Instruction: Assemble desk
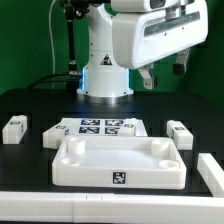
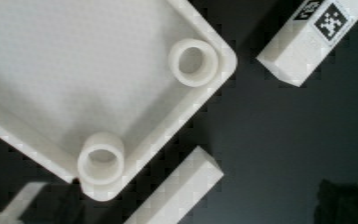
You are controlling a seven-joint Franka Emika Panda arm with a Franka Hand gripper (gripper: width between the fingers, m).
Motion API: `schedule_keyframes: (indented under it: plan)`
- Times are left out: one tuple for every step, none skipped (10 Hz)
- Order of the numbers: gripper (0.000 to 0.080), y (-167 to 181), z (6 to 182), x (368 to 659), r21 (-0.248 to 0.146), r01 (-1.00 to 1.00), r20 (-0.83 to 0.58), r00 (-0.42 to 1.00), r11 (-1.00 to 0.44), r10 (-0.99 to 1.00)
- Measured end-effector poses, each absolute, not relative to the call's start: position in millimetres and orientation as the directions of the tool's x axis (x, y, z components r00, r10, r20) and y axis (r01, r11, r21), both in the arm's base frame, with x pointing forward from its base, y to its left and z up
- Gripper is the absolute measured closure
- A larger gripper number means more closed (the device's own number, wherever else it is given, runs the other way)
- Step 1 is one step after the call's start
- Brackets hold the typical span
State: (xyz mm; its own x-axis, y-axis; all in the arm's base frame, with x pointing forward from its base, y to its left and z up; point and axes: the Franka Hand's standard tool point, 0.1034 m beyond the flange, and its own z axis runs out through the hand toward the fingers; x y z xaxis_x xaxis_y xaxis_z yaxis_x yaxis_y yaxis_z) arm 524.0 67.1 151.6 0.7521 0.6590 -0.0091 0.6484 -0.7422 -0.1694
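Black worktop (image 1: 30, 105) before a green backdrop (image 1: 25, 40). The tabletop (image 1: 118, 160) lies rim-up in the middle, just in front of the marker board (image 1: 97, 127), with legs (image 1: 14, 128) lying apart on both sides. The tool (image 1: 163, 76) hangs above, spread and empty.

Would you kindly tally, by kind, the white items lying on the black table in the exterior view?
Tabletop panel: 1
Block legs: 4
Marker board: 1
Total: 6
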Motion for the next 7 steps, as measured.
schedule_keyframes:
  plan:
    - [0.015, 67.1, 151.5, 523.9, -0.17, 0.648, -0.009, 0.752, -0.742, 0.659]
    - [0.015, 67.0, 151.3, 523.8, -0.17, 0.648, -0.01, 0.752, -0.742, 0.659]
    - [0.015, 61.4, 148.7, 522.5, -0.169, 0.682, -0.001, 0.722, -0.711, 0.692]
    - [0.015, 32.0, 135.6, 511.9, -0.17, 0.747, 0.012, 0.654, -0.643, 0.757]
    - [0.015, 17.8, 126.4, 509.8, -0.134, 0.788, 0.036, 0.609, -0.6, 0.792]
    - [0.015, 12.0, 118.5, 510.3, -0.082, 0.86, 0.057, 0.508, -0.503, 0.859]
    - [0.015, 6.5, 109.2, 509.9, -0.079, 0.891, 0.052, 0.452, -0.448, 0.891]
